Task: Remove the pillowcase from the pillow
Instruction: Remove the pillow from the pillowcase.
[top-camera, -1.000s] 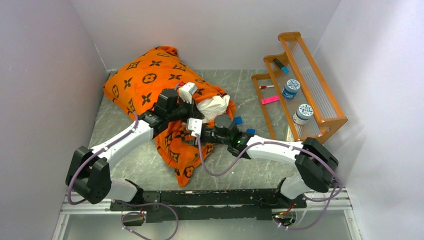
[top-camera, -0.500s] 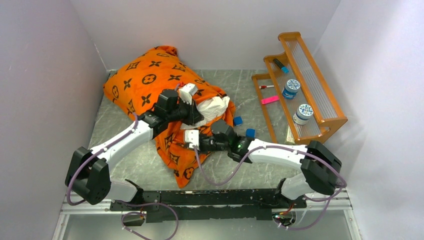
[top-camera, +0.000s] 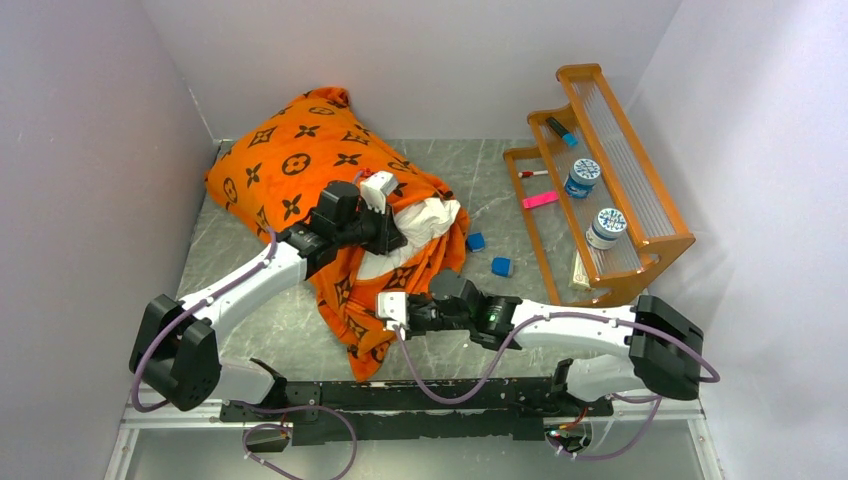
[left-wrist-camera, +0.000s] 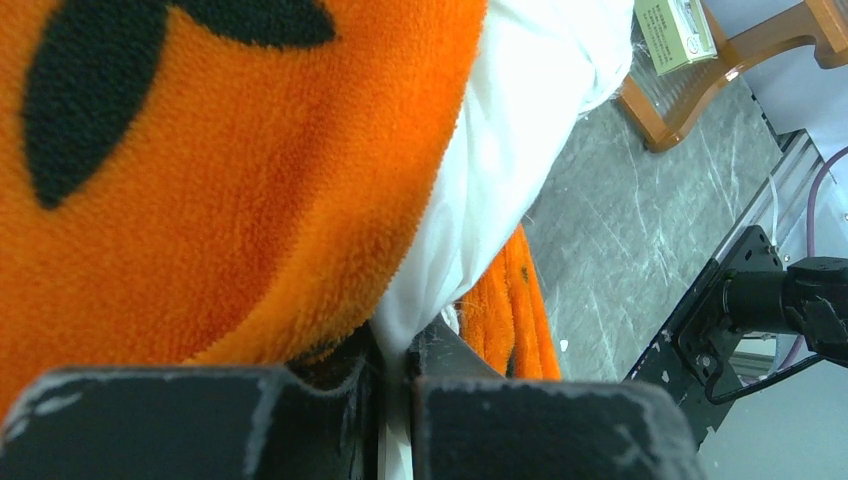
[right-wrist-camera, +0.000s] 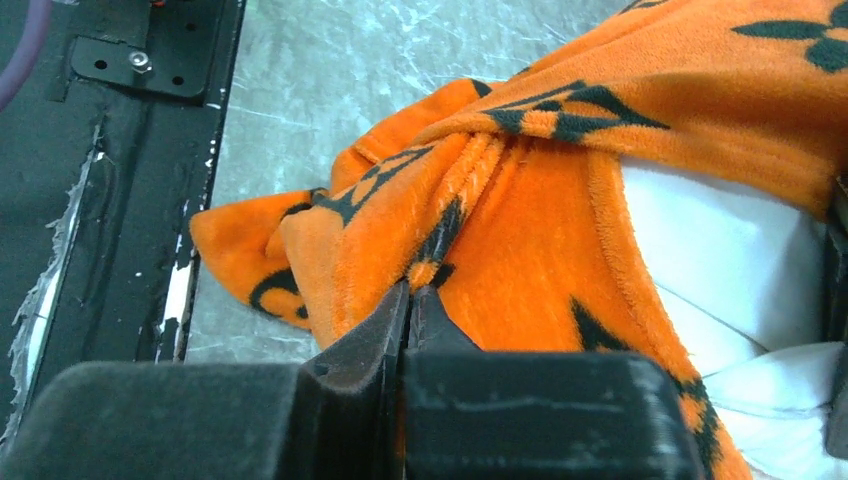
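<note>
Surface: grey marbled table (top-camera: 500, 180), closed in by plain pale walls (top-camera: 450, 60).
Writing: none can be read. A small green-and-white box (left-wrist-camera: 675, 30) by the foot of the rack carries print too small to make out.
Pattern: pillowcase (top-camera: 290, 150) is bright orange with dark flower, diamond and circle motifs and no words.
Pillowcase, place: it covers the bulk of the pillow at the far left of the table. Its open end is bunched toward the near middle.
Pillow: one, white (top-camera: 425, 215). A corner bulges out of the orange opening near the table's middle.
Left gripper: (left-wrist-camera: 395, 360) jaws pressed together on a fold of white pillow fabric, with orange cloth lying against them.
Right gripper: (right-wrist-camera: 408, 310) jaws pinched tight on the ruffled orange edge of the pillowcase, low near the front rail.
Rack: one, orange wood with stepped shelves (top-camera: 640, 180), at the right.
Jars: two, white with blue patterned lids (top-camera: 582, 177), on the rack.
Cubes: two, blue (top-camera: 476, 241), on the table between pillow and rack.
Marker: one, black with a blue cap (top-camera: 560, 130).
Pen: one, red-tipped (top-camera: 535, 173).
Pink strip: one (top-camera: 540, 200), on the lowest shelf.
</note>
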